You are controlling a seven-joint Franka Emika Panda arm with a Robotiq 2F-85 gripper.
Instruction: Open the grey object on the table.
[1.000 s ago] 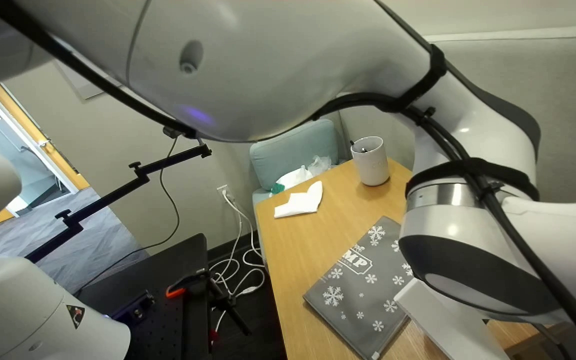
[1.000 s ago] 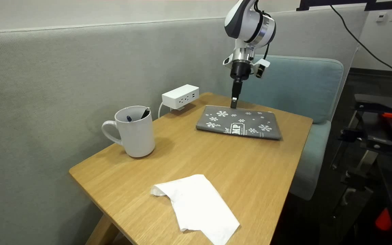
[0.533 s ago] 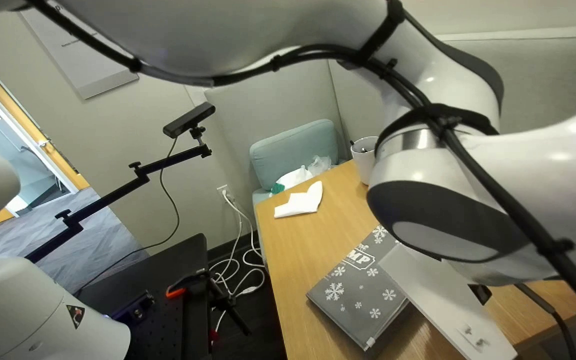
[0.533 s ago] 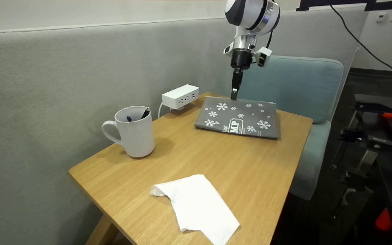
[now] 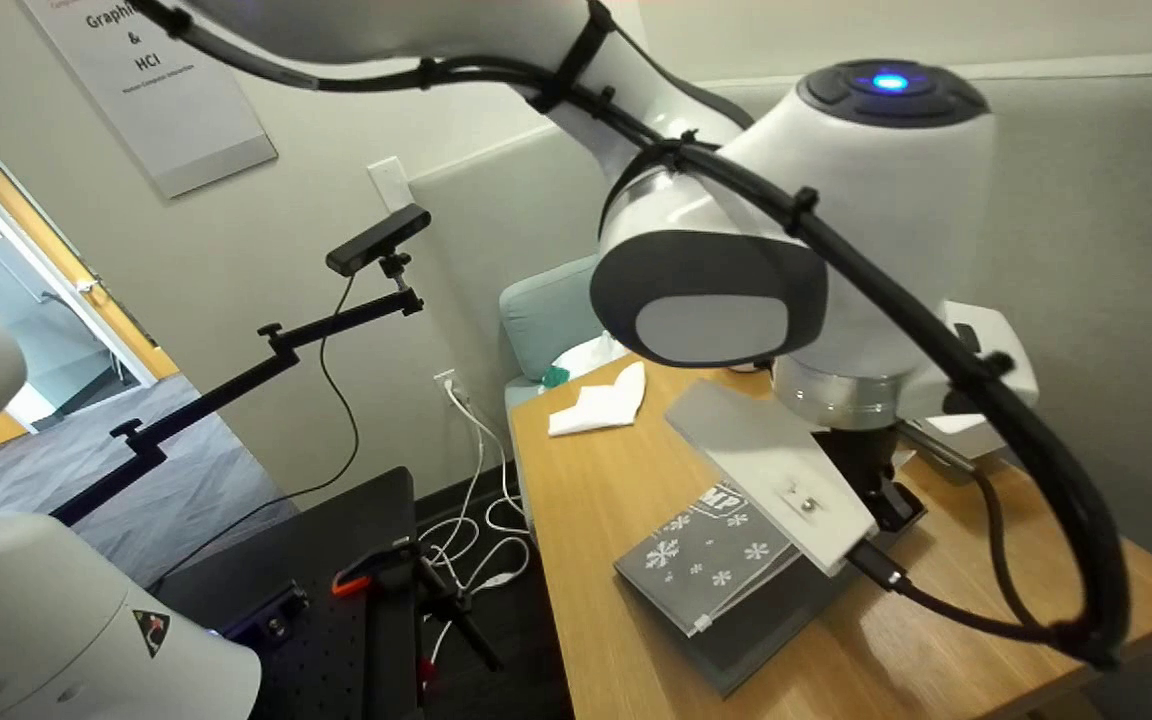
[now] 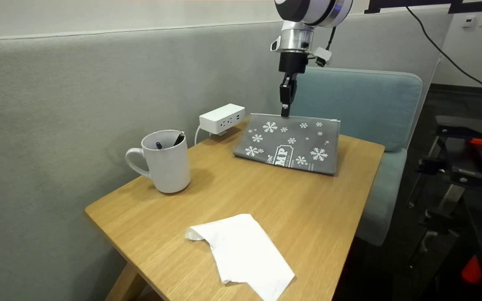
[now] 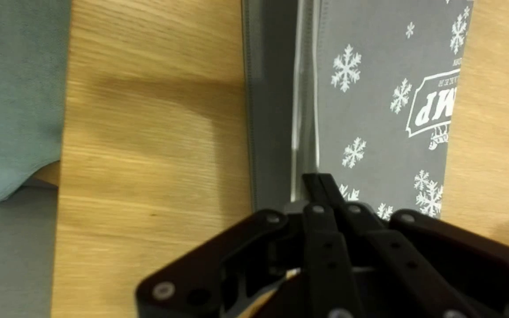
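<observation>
The grey folder [image 5: 706, 555] lies on the wood-topped table [image 6: 224, 196], snowflake face up. My gripper [image 6: 285, 113] is shut on the edge of its upper layer, near the middle of that edge. The held edge is raised. The plain dark lower layer shows beneath it in an exterior view and in the wrist view [image 7: 272, 110]. The opposite edge of the folder [image 6: 285, 140] rests on the table. In the wrist view the fingertips [image 7: 317, 177] are together on the pale edge strip. The arm hides part of the folder in an exterior view.
A white mug [image 6: 165, 163] with pens and a white napkin [image 6: 245, 255] lie farther along the table. A white outlet box [image 6: 222, 118] stands beside the table's edge near the wall panel. A blue-green seat [image 6: 358, 108] is behind the gripper.
My gripper has risen with the folder's edge in it. The upper layer has lifted and now slopes up, and the dark lower layer has come into view. The folder's near side has shifted slightly.
</observation>
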